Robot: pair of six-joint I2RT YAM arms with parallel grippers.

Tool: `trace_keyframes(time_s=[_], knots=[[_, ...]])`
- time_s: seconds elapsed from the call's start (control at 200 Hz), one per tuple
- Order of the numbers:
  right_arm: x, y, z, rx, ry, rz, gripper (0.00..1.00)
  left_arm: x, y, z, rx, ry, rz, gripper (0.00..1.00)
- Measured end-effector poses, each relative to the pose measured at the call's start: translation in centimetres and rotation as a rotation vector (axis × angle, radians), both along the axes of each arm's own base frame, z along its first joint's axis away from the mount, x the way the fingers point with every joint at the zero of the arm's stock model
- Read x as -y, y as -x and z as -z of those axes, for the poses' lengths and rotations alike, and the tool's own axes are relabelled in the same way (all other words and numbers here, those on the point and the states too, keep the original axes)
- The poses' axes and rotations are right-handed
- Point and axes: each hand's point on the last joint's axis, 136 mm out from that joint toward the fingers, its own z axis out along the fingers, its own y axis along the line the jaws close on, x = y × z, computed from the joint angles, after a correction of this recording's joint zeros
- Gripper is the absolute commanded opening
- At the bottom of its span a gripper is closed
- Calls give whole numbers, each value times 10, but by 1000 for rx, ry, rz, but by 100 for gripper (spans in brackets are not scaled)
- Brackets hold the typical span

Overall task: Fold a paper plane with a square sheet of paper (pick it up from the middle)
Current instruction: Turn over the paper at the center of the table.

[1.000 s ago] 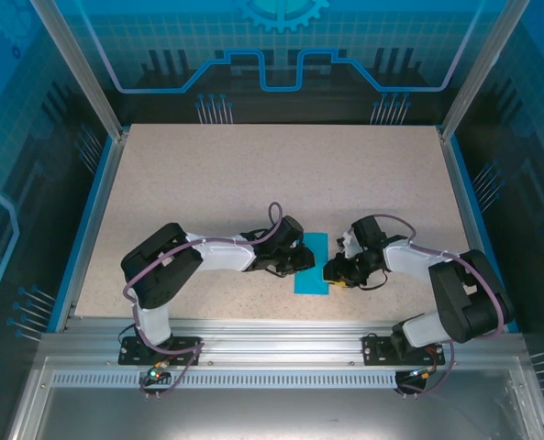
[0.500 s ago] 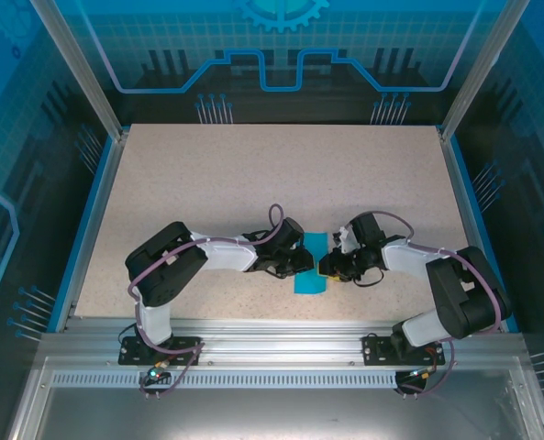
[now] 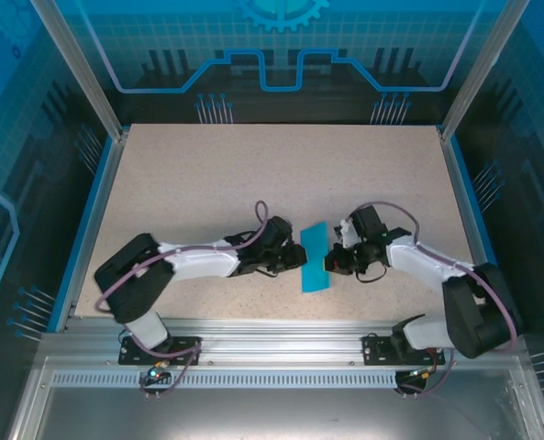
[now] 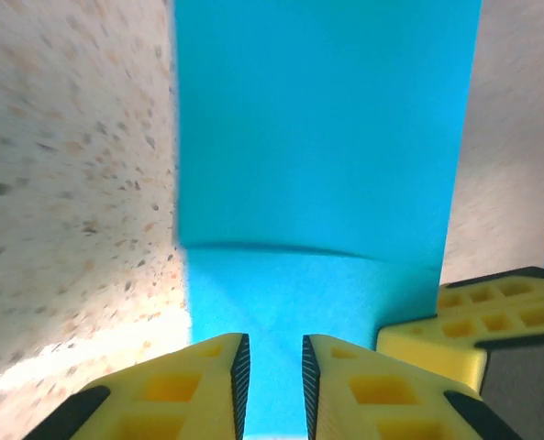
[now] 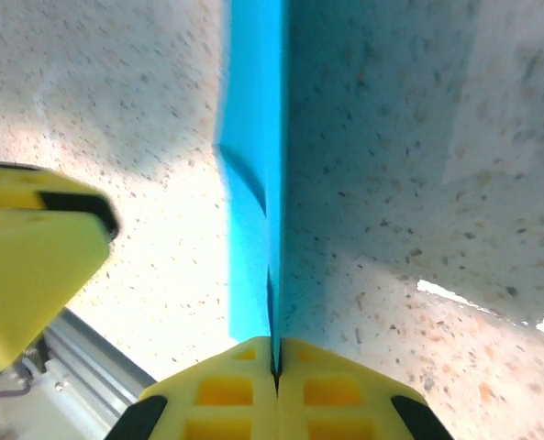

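Top external: teal paper sheet, folded to a narrow strip, sits btwn the two pincers, w/ left pincer at one long edge & right pincer at the other, above the speckled bench. Left wrist: jaws a narrow slit apart, the sheet's broad face w/ a cross crease spreading ahead of & beneath the tips, nothing visibly pinched. Right wrist: jaws shut tight on the sheet's near edge, paper running edge-on straight ahead from the tips.

the right end effector has clamped shut on the square sheet of paper. the sheet now lies tilted, and the left arm has stretched out.
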Motion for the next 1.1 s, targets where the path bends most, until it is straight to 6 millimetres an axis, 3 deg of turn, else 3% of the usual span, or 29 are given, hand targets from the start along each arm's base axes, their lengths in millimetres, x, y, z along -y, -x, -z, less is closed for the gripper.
trace_keyframes(time_s=[0.09, 0.185, 0.285, 0.44, 0.52, 0.575, 0.61, 0.705, 0.74, 0.84, 0.94, 1.035, 1.1], knots=[[0, -12, -39, 117, 144, -30, 4, -21, -3, -31, 81, 5, -63, 31], [0, -22, -81, 231, 342, -54, 2, -52, -3, -50, 143, -17, -143, 32], [6, -26, -98, 250, 568, -58, 1, -89, 0, -56, 185, -69, -229, 34], [7, -23, -65, 143, 989, -167, 5, -142, 9, -55, 219, -143, -362, 36], [-14, -18, -38, 101, 1124, -267, 10, -163, 16, -58, 237, -156, -417, 38], [-36, -13, -20, 87, 1154, -327, 21, -175, 21, -60, 252, -156, -449, 39], [-51, -8, -9, 82, 1145, -360, 31, -183, 24, -62, 260, -153, -469, 39], [-91, 7, 9, 60, 1025, -414, 40, -204, 33, -61, 271, -172, -514, 41], [-101, 11, 10, 59, 974, -423, 46, -209, 36, -61, 275, -168, -523, 43], [-121, 15, 1, 75, 761, -400, 47, -213, 39, -65, 290, -146, -533, 46], [-97, 13, -28, 95, 553, -298, 51, -208, 38, -67, 296, -130, -509, 51], [-41, -8, -55, 125, 360, -89, 52, -185, 33, -57, 269, -126, -425, 52], [-8, -19, -58, 134, 289, 30, 52, -163, 30, -41, 213, -145, -341, 47]])
